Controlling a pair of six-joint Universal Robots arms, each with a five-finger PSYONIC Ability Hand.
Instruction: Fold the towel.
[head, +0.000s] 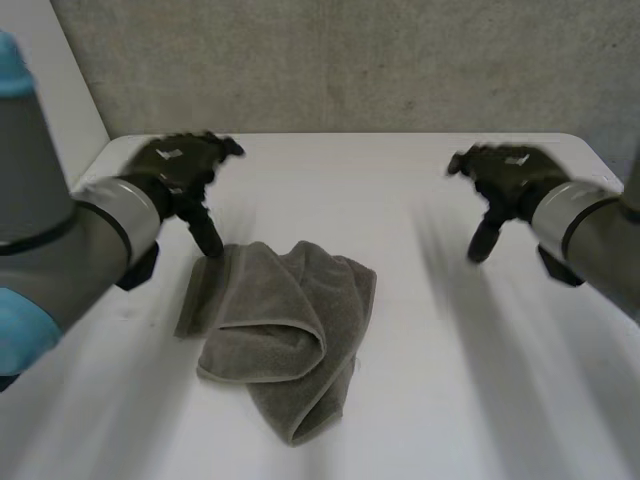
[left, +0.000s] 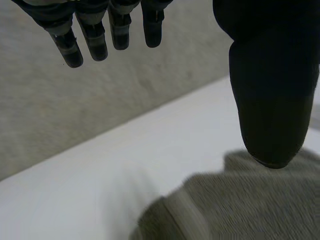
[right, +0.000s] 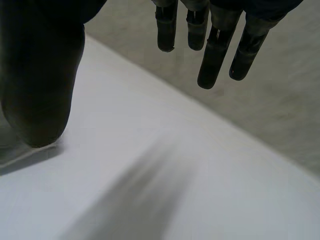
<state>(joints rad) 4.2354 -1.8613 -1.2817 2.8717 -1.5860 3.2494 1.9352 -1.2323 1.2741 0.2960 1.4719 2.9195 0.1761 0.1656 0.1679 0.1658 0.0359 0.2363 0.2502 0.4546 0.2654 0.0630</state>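
Observation:
A grey-brown towel lies crumpled in a loose heap on the white table, left of its middle. My left hand hovers over the towel's far left corner with straight fingers and holds nothing. In the left wrist view its thumb hangs just above the towel, and its fingers are spread apart from the thumb. My right hand is open too, over bare table to the right of the towel. Its fingers point forward over the table.
A grey concrete wall stands behind the table's far edge. A white panel rises at the far left. Bare table lies right of and in front of the towel.

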